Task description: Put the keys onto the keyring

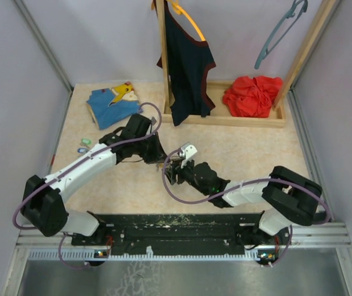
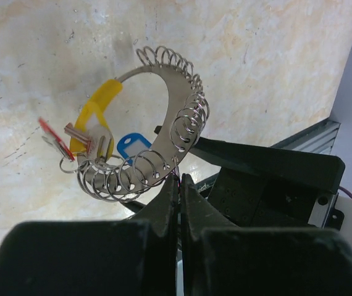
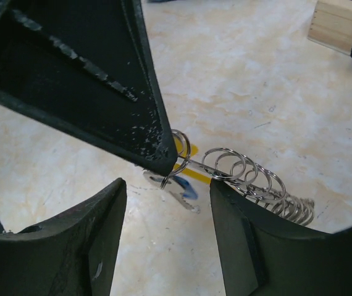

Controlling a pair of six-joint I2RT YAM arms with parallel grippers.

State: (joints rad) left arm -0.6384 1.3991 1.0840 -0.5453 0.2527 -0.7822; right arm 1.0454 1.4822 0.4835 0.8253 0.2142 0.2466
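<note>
Pale marbled tabletop (image 1: 244, 154) is filling the space between grey walls, and the two arms are meeting over its middle. The left gripper (image 2: 179, 179) is pinching its fingers tight on the lower edge of the keyring (image 2: 177, 102), holding the hoop tilted and clear of the table. The right gripper (image 3: 168, 185) is hanging close beside it with its fingers spread wide and nothing between them. The ring is sitting just ahead of that gap.

I am counting one keyring, strung with a crowd of small wire loops. One yellow tag (image 2: 99, 105) and one red piece (image 2: 55, 139) are dangling from it. One blue key (image 2: 133, 145) is showing just under the hoop, right at the right gripper's fingertips. I cannot tell whether it is threaded on.

Well off to the left, near the wall, one mint green key (image 1: 85, 142) is lying on the table. One bluish scrap (image 1: 82, 149) is lying just beside it, too small to make out.

At the back, one dark vest (image 1: 188, 61) is hanging and one red cloth (image 1: 253, 95) is lying in a wooden tray (image 1: 250, 121). One blue garment (image 1: 111, 105) is lying on the table.
</note>
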